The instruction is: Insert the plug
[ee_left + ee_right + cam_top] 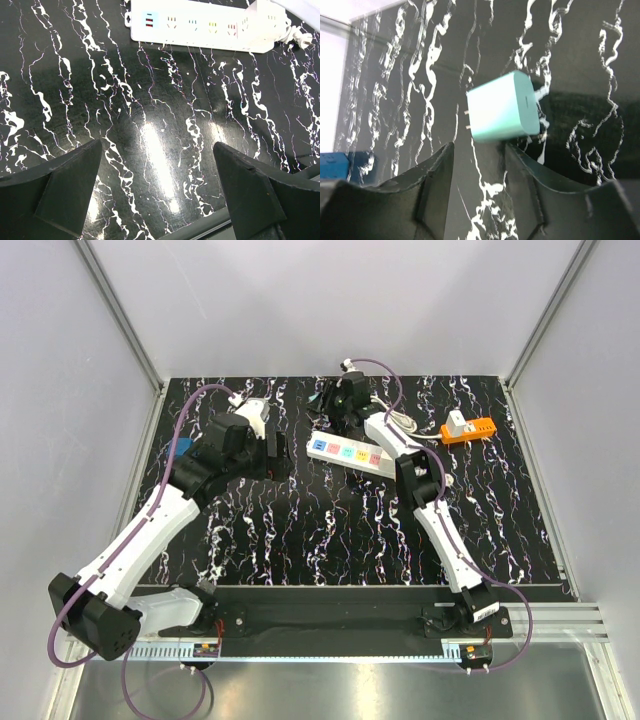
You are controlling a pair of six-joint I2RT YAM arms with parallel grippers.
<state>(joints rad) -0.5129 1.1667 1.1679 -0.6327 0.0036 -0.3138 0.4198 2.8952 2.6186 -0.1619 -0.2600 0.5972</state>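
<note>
Pickup of the plug [502, 107] looks like the step in hand; nothing is in the power strip [350, 453] yet, so the task is early. To do it well, imo: centre the gap on the plug's body, not on its prongs [466, 120], & close across the flat sides so it can't twist. Keep the prongs free and pointing out, since they have to meet a socket square-on afterwards. Lift straight off the surface [300, 530] before turning twd the strip, which lies flat mid-surface w/ sockets up. Left fingers [65, 185] are spread wide w/ nothing between them, only bare surface below and the strip well ahead of their tips. They could pin the strip if it slides, but that's a guess. Right fingers [432, 185] are apart by roughly the plug's width and grip nothing. The plug lies just past their tips at the far side of the surface, prongs pointing to the wrist view's left. Can't tell whether either tip touches its body.
</note>
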